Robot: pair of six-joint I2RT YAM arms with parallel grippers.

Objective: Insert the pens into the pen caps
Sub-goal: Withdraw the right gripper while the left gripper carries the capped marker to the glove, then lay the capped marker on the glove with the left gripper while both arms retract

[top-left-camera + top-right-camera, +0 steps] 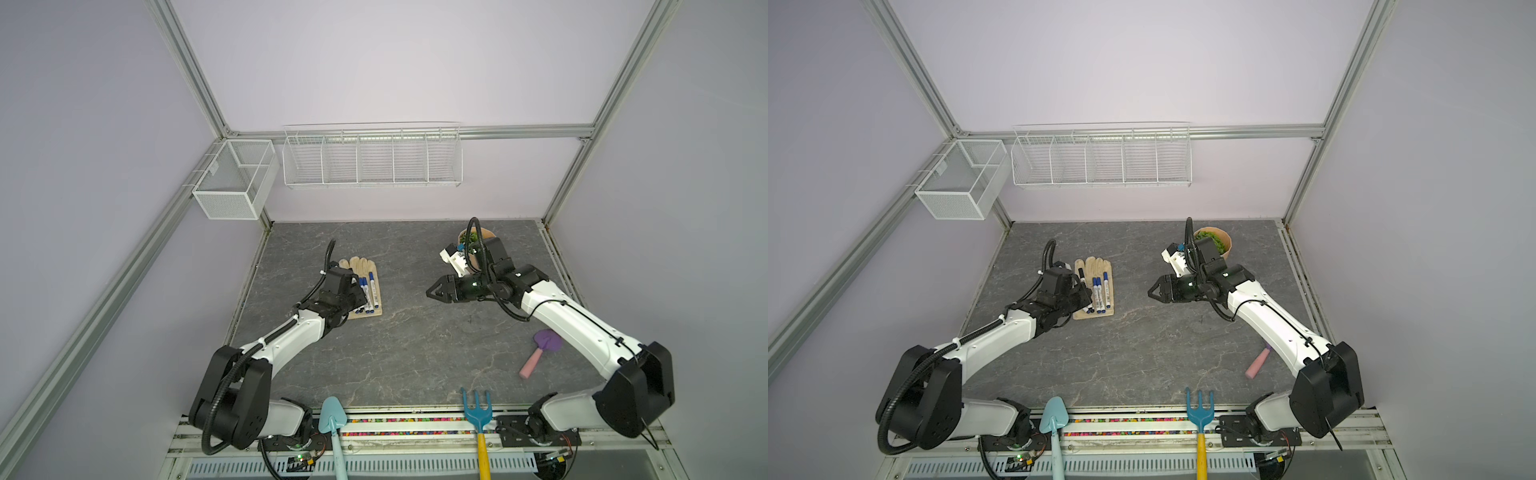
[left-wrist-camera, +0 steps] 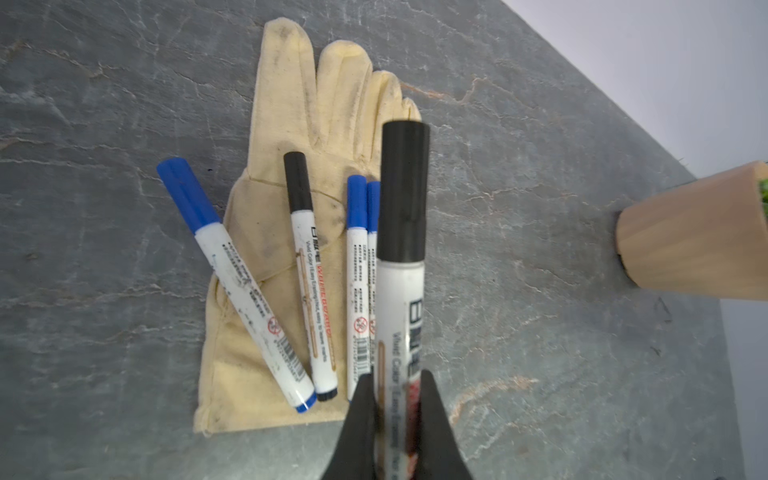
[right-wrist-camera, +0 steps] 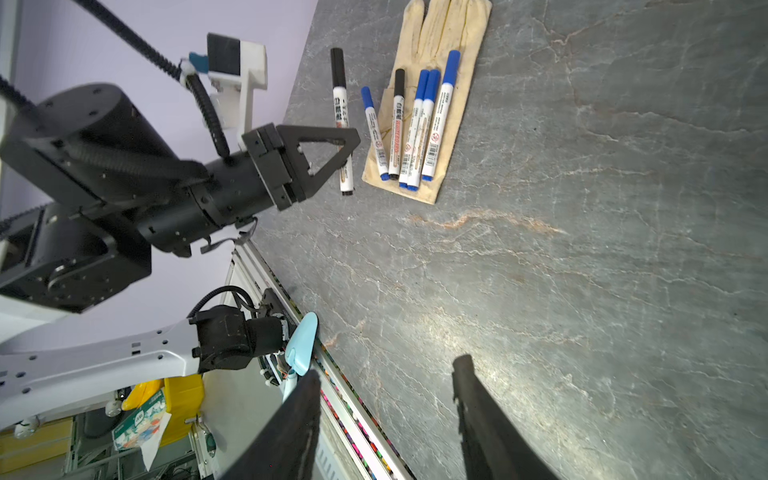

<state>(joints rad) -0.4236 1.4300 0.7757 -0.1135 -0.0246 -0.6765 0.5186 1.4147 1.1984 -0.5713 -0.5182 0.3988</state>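
The left gripper clamped a black-capped white marker pen beside five capped pens on the cream cloth glove, left of centre. The right gripper gaped empty. The pen seemed best laid parallel beside them and released low.

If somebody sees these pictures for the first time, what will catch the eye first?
First, the left gripper, shut on a black-capped pen. Beside it, five more capped pens lie side by side on a beige glove, one of them partly off its edge. The right gripper hangs open and empty, in front of the plant pot.
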